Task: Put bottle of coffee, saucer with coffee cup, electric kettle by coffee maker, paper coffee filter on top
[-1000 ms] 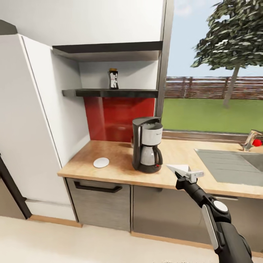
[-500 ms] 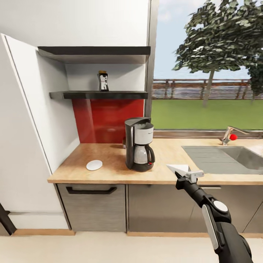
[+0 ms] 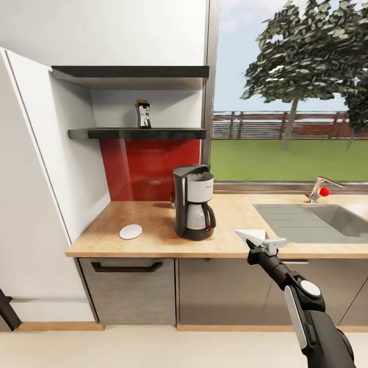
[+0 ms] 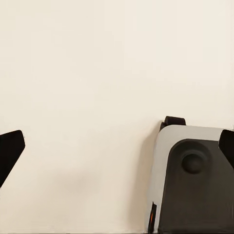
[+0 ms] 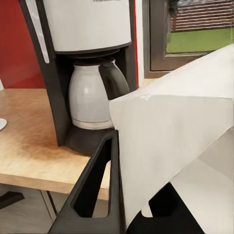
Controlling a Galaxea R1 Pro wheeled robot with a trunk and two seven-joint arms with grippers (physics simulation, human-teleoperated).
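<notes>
Since half a second ago the view has swung only slightly, and our right claw (image 3: 266,244) still holds the paper filter (image 3: 251,235) out in front of the worktop (image 3: 153,240); a second ago the whole kitchen sat further right in the head view, so the camera turned, not the things. Our right claw is clamped on the white filter cone, which points toward the coffee maker (image 3: 193,208). In the right wrist view the filter (image 5: 180,146) sits against a black finger (image 5: 97,190), with the coffee maker (image 5: 83,68) close ahead. Of our left claw (image 4: 117,146) we see two dark fingertips spread wide apart over pale floor. The saucer (image 3: 131,231) lies on the worktop, left of the coffee maker. The coffee bottle (image 3: 143,114) stands on the black shelf (image 3: 138,134) above. The sink (image 3: 312,220) lies to the right.
</notes>
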